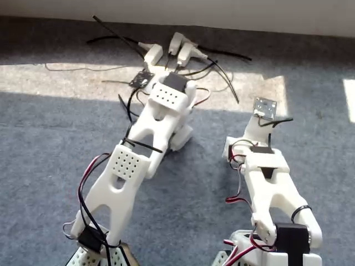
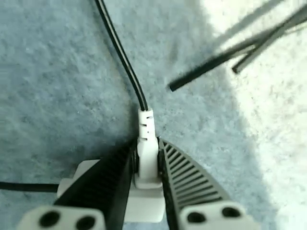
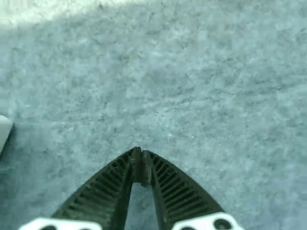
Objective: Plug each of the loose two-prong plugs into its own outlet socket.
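My left gripper (image 2: 147,143) is shut on a white two-prong plug (image 2: 146,125), clamping its body just over the grey carpet. The plug's black cord (image 2: 120,52) runs away from the fingers across the carpet. In the high view the left arm (image 1: 166,102) stretches toward the back middle, and its wrist hides the held plug. Beyond it lie three white plug or socket pieces (image 1: 177,44) with black cords. My right gripper (image 3: 142,165) is shut with nothing between its fingers, hanging low over bare carpet; the right arm (image 1: 266,166) sits at the right.
Loose black cables (image 2: 240,52) cross the sunlit strip of carpet (image 1: 66,80) near the left gripper. A white object (image 3: 4,133) shows at the edge of the right wrist view. Grey carpet (image 1: 50,144) stretches to the left of the arms.
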Tool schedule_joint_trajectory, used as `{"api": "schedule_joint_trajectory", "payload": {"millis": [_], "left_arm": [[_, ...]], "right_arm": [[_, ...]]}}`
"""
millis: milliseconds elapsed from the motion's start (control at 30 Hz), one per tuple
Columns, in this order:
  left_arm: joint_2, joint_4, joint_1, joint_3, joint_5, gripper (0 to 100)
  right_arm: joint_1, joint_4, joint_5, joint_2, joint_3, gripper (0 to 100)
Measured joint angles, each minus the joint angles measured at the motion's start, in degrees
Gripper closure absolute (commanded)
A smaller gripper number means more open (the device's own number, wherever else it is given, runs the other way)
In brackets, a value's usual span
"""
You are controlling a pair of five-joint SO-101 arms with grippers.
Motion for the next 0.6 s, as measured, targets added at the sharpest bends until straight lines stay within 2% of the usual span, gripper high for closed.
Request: {"api": "schedule_joint_trajectory", "payload": {"millis": [167, 333, 467, 600], "left_arm": [[0.0, 0.0, -4.2, 0.0, 6.7, 99], [0.0, 0.0, -4.7, 0.0, 11.9, 99], [0.0, 0.0, -4.7, 0.0, 13.3, 99], [0.0, 0.0, -4.7, 0.0, 13.5, 99]], "right_arm": [[-5.6, 1.5, 0.0, 0.0, 0.0, 99.0], [-13.6, -0.1, 3.3, 0.0, 0.0, 99.0], [-19.1, -4.4, 6.0, 0.0, 0.0, 99.0], [-19.9, -5.4, 6.4, 0.0, 0.0, 99.0]]}}
